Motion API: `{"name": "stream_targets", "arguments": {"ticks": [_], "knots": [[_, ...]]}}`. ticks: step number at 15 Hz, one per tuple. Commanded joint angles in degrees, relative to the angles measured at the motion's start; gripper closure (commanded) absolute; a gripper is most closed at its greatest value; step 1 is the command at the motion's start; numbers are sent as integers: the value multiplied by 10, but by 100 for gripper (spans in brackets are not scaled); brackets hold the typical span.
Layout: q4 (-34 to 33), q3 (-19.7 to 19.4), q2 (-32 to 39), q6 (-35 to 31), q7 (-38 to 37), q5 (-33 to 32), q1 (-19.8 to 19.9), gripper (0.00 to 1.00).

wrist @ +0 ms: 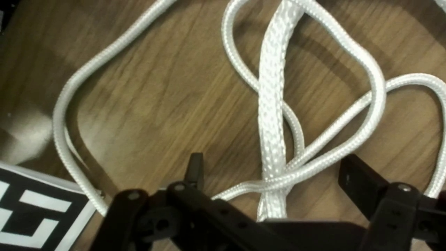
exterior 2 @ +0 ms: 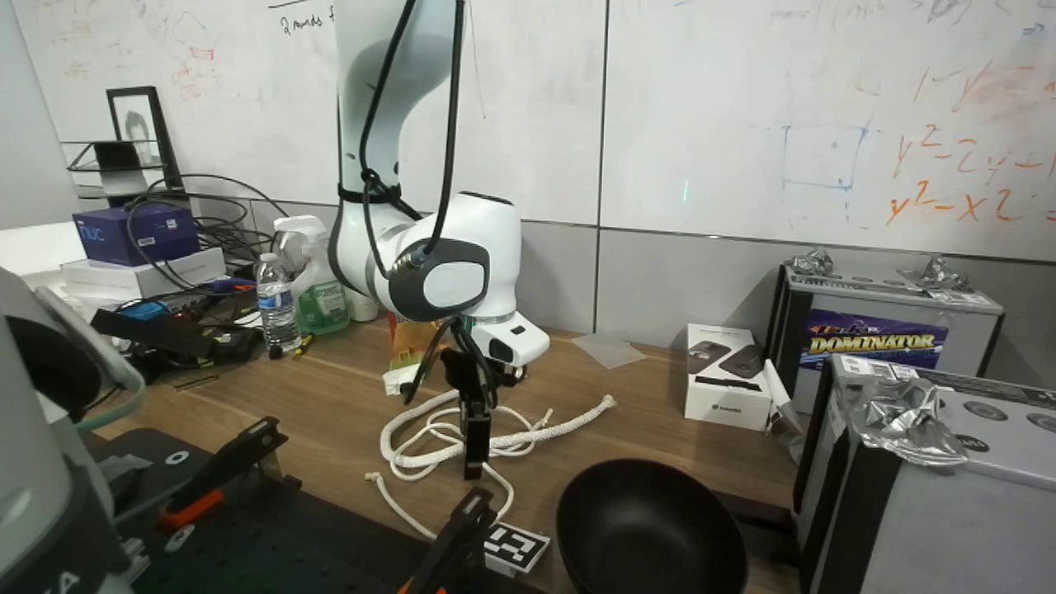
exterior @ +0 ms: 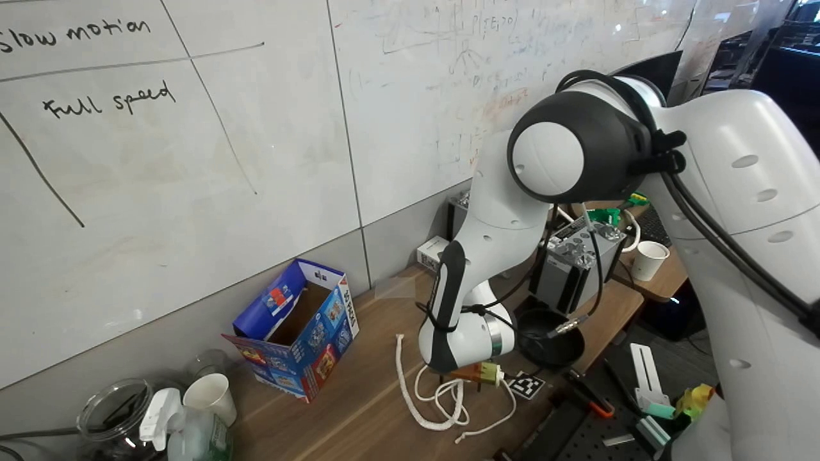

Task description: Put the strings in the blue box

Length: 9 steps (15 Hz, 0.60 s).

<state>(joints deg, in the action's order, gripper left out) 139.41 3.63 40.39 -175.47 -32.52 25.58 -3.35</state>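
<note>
The white braided cords [wrist: 271,104] lie in loose, crossing loops on the wooden tabletop [exterior: 359,429]. The fingers [wrist: 362,188] point down over them, wide apart and clamped on nothing; in the wrist view the thickest strand runs between their tips. That spread probably serves to gather several strands in one closing, where they cross. Whether the tips touch the tabletop I cannot tell.

From the cords, in an exterior view, the blue cardboard carton [exterior: 327,326] stands at ten o'clock, upright and gaping at the top, likely so the cords can be lowered in from above. One of its flaps juts toward nine o'clock and might snag a trailing end. The whiteboard wall [exterior: 192,211] rises close behind it, and a paper cup [exterior: 211,400] stands near its seven-to-eight o'clock side, a spray bottle [exterior: 198,438] just beyond: a wide swing could knock them. In an exterior view a black bowl [exterior 2: 652,528] sits at the cords' four o'clock, a fiducial marker card [exterior 2: 516,544] at five.
</note>
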Motion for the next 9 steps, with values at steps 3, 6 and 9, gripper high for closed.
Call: {"name": "stream_targets", "arguments": {"ticks": [3,6,9], "knots": [[3,-2,2,-25,-2,13,-6,25],[5,-5,2,-30,-2,12,-8,43],[5,-6,1,-35,-2,11,-9,69]]}}
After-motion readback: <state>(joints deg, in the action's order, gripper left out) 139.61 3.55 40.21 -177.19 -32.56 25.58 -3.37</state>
